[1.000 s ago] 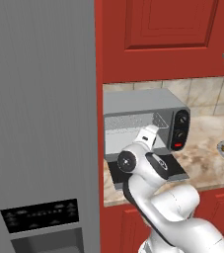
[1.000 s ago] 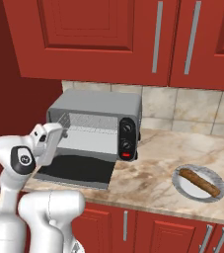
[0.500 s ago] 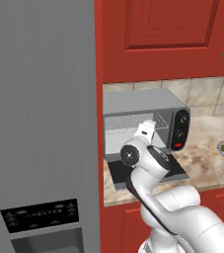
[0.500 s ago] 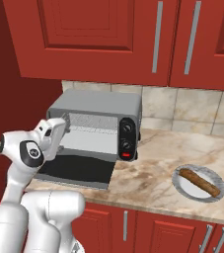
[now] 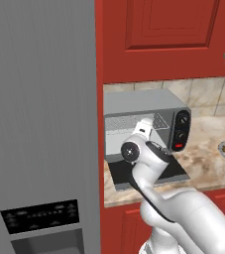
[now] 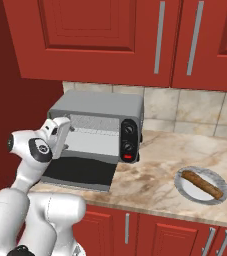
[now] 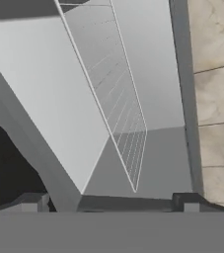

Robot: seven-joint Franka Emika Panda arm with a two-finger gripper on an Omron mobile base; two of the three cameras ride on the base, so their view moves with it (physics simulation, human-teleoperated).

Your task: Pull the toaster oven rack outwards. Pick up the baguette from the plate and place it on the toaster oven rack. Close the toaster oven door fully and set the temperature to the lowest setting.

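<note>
The white arm rises from the base, bends at a dark-jointed elbow in front of the counter edge, and reaches forward so that the hand sits at the mouth of the toaster oven [image 6: 97, 127]. The gripper [image 7: 111, 200] points into the cavity, its two dark fingertips [image 7: 32, 201] standing wide apart at the bottom of the hand view with nothing between them. The toaster oven door [image 6: 80, 172] lies dropped open, flat and dark on the counter [image 6: 160, 175] beneath the wrist. Past the fingertips, the toaster oven rack [image 7: 116, 99] shows as a thin wire grid inside the grey cavity, apart from the gripper and not touched by it. The hand is rolled, so the cavity walls appear tilted in the hand view. To the right of the oven's black control panel [image 6: 129, 141], well apart from the arm, the baguette [image 6: 201, 183] lies diagonally on the plate [image 6: 186, 188]. Red cabinets [image 6: 110, 40] hang above, and the grey fridge [image 5: 39, 114] stands left of the oven.
</note>
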